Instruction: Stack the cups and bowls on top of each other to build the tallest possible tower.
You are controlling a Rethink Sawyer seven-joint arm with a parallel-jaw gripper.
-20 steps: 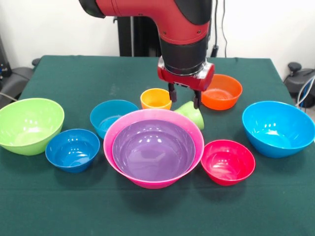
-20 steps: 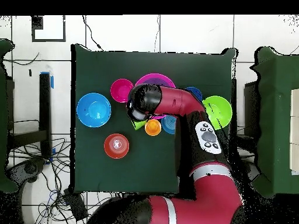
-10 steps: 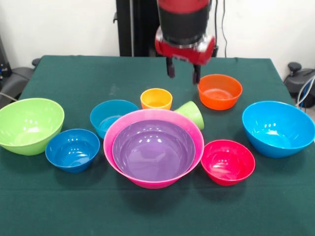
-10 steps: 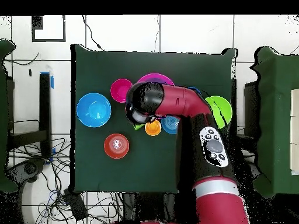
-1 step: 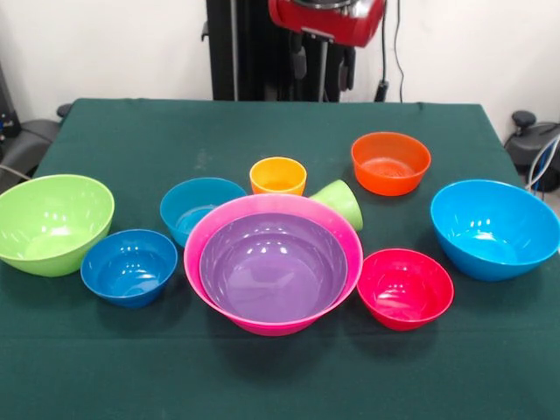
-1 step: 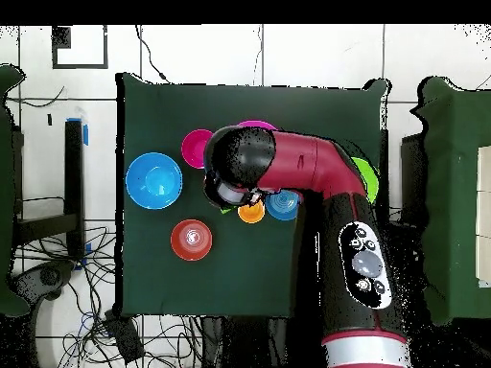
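Front view: the gripper [image 5: 324, 59] hangs high at the top edge, well above the green table [image 5: 262, 131], with only its red wrist block and two dark fingers [image 5: 299, 61] showing. The fingers stand apart with nothing between them, so the claw is open and empty. Seen from overhead, the red arm [image 6: 316, 172] reaches in from the bottom right, bends and runs left across the middle of the table, its black and red end covering part of the bowls.

On the table, the purple bowl [image 5: 273, 267] sits nested inside the big pink bowl [image 5: 346, 238] near the front centre. Just behind that pair stands the orange cup [image 5: 277, 176], upright. Beside it the lime green cup [image 5: 341, 204] lies tilted on its side, resting against the pink bowl's rim. The teal bowl [image 5: 199, 208] is left of the orange cup, the dark blue bowl [image 5: 129, 266] in front of it, and the lime green bowl [image 5: 52, 222] at the far left. To the right are the red-pink bowl [image 5: 405, 288], the sky blue bowl [image 5: 494, 228] and, further back, the orange bowl [image 5: 390, 163], each standing alone.
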